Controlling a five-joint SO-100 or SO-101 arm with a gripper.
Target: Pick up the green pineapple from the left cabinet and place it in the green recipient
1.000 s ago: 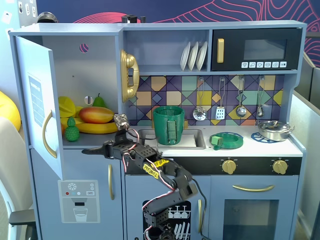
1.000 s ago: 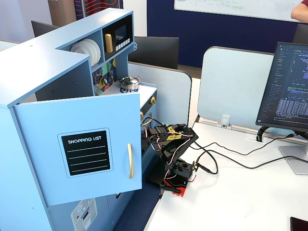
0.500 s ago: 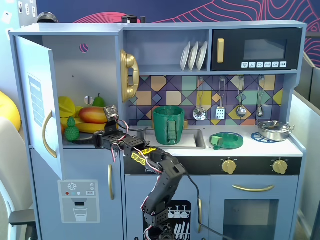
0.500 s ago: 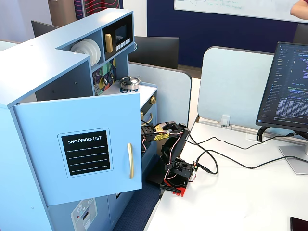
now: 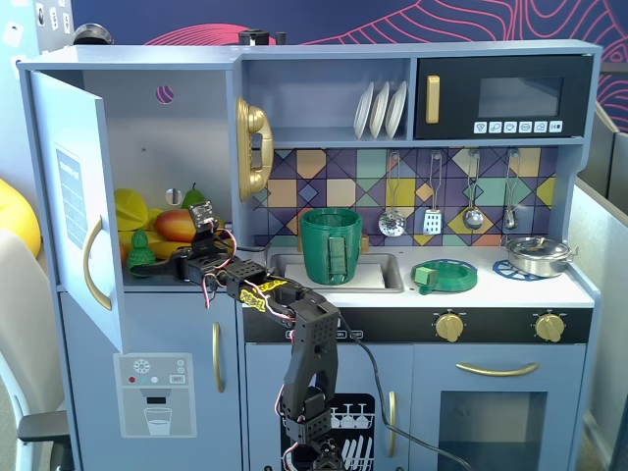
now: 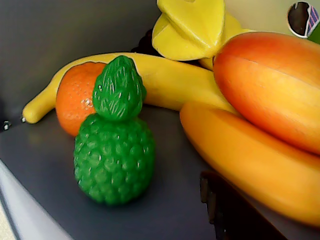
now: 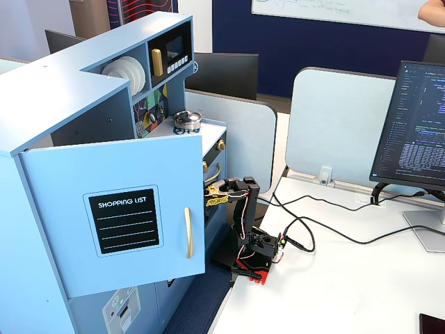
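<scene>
The green pineapple [image 5: 140, 250] stands upright at the front of the shelf in the left cabinet [image 5: 147, 128], whose door [image 5: 74, 196] is swung open. In the wrist view the pineapple [image 6: 115, 145] is close ahead, left of centre, free of the gripper. My gripper [image 5: 159, 263] reaches into the cabinet just right of the pineapple and looks open and empty. Only one dark finger [image 6: 222, 210] shows at the wrist view's lower right. The green recipient [image 5: 331, 245] stands in the sink to the right. In a fixed view the door [image 7: 132, 223] hides the gripper.
A mango [image 6: 270, 85], orange banana [image 6: 240, 155], yellow banana [image 6: 165, 80], orange [image 6: 75, 95] and yellow fruit [image 6: 192, 25] crowd behind and right of the pineapple. A green pear [image 5: 193, 196] is at the back. A green-and-blue dish [image 5: 444, 276] and silver pot [image 5: 537, 255] sit on the counter.
</scene>
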